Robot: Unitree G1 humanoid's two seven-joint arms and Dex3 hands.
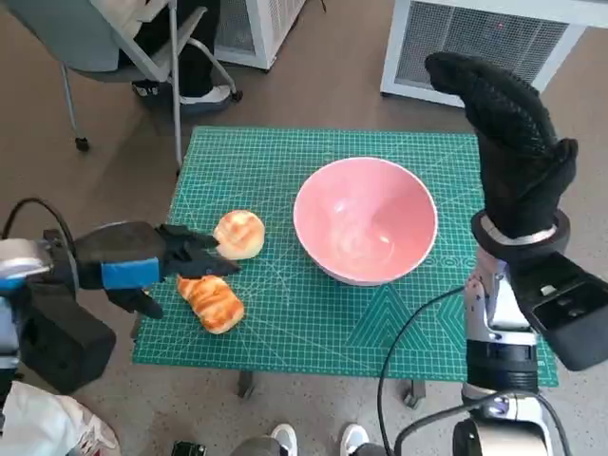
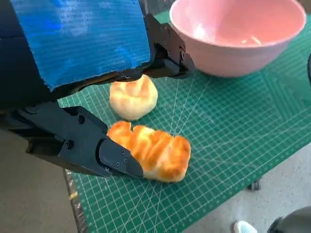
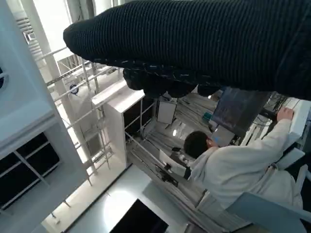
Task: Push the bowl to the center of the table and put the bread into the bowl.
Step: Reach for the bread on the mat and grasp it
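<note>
Two breads (image 1: pixel 226 271) left of bowl (image 1: pixel 366 220)

I read this as lab or technical workroom. Small table under green gridded cutting mat (image 1: pixel 285 171). White louvred equipment cabinets (image 1: pixel 475 43) on brown floor behind it. Wheeled office chair (image 1: pixel 123 47) near table. In right wrist view, person in white coat (image 3: pixel 238 170) at workstation, monitor (image 3: pixel 238 109) apparently before them; picture turned, detail poor.

An empty pink bowl (image 1: pixel 366 220) sits upright mid-table; just beside it lie a round bun (image 1: pixel 238 234) and a golden loaf (image 1: pixel 212 301).
</note>
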